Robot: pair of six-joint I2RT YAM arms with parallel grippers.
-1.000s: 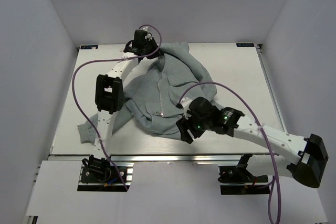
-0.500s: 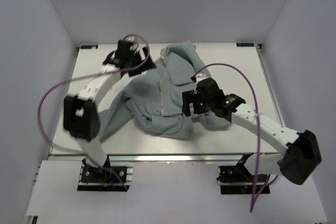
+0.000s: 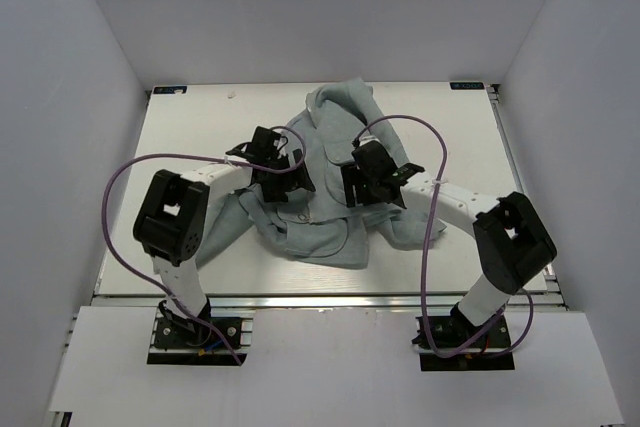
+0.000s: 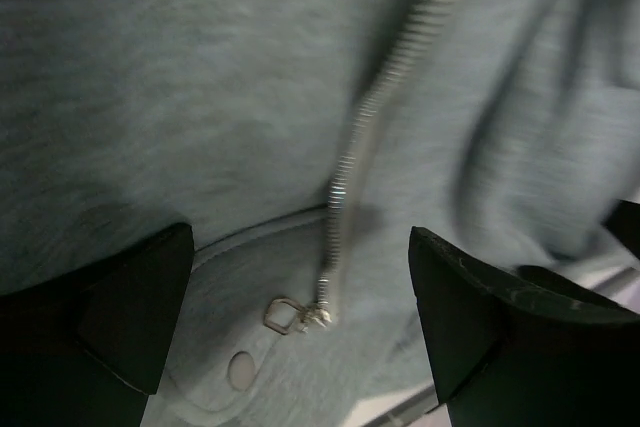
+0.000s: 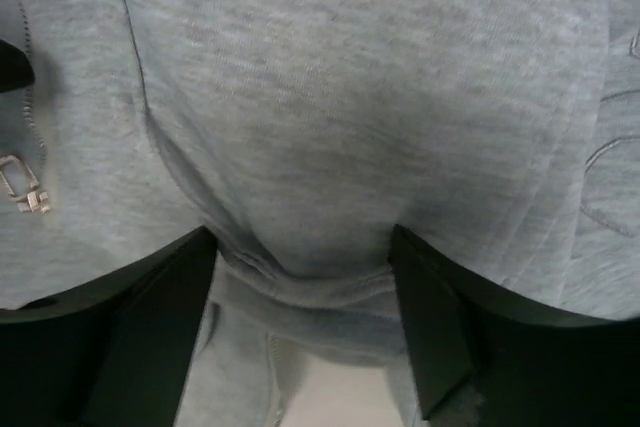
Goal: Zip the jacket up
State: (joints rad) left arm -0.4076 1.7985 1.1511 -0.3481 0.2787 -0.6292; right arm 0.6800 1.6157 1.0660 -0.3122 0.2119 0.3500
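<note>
Jacket (image 3: 325, 232) lies crumpled on white table (image 3: 455, 137) enclosed by white walls (image 3: 320, 7).

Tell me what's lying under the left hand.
The jacket: its zipper and pull tab lie below the open left hand. Fabric hides whatever is underneath.

I see the jacket (image 3: 318, 232) lying rumpled on the middle of the table (image 3: 200, 127), light grey, collar end toward the far edge, one sleeve (image 3: 225, 227) trailing near-left. Its metal zipper (image 4: 375, 107) runs down the front, pull tab (image 4: 285, 315) at its lower end.
</note>
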